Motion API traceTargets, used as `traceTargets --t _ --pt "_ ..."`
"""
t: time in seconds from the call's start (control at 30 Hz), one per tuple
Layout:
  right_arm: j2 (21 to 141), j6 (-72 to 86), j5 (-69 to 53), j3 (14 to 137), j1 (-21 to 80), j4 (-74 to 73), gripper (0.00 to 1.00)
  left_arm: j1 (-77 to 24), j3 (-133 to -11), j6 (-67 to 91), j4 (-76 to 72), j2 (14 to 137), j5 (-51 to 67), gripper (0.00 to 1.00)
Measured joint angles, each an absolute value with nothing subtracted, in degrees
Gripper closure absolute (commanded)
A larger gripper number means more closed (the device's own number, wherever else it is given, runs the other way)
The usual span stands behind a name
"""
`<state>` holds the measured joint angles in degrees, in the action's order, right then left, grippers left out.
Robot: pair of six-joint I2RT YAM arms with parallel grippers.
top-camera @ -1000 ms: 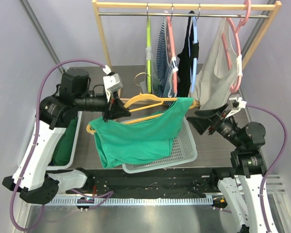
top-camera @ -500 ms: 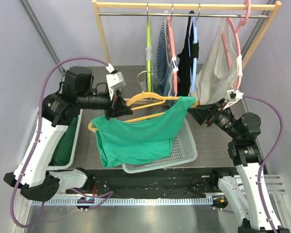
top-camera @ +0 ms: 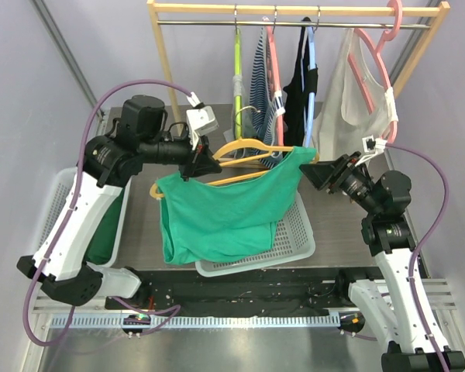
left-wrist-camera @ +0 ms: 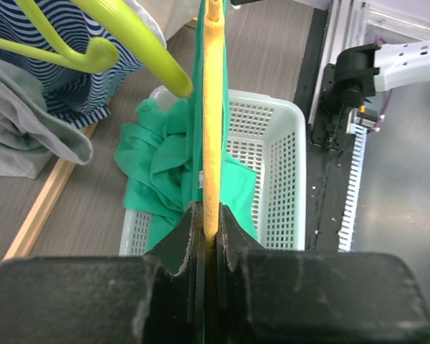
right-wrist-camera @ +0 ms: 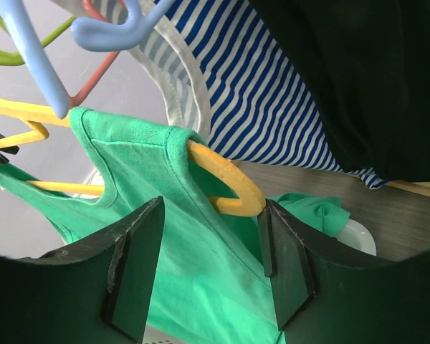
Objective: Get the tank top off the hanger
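Green tank top is hanging on the yellow hanger, over the white basket. L gripper is squeezing the hanger tight. R gripper is standing open w/ the strap & hanger end between its fingers, not pinching yet. Next, I think, it needs to pinch the strap & pull it off that end. Vs 1 sec ago: hanger is sitting higher, R gripper is sitting closer.

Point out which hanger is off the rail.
The yellow hanger, carrying the green tank top. The left claw grips it above the basket; the others hang from the rail.
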<state>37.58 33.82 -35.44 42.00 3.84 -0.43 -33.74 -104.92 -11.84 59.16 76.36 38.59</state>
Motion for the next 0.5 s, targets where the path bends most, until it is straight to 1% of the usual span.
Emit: traceTargets --t 0.3,0.4,0.5 --pt "37.8 34.5 -31.8 41.9 4.5 -0.5 0.38 -37.0 -107.9 -14.0 59.6 78.5 34.2 1.0" --pt "37.3 34.5 -30.7 41.2 4.9 -0.9 0.33 -38.6 -109.5 -14.2 60.6 79.4 32.1 1.0" --pt "34.5 34.4 -30.2 39.2 5.3 -1.6 0.32 -39.1 -110.6 -14.3 61.5 80.4 30.6 1.0"
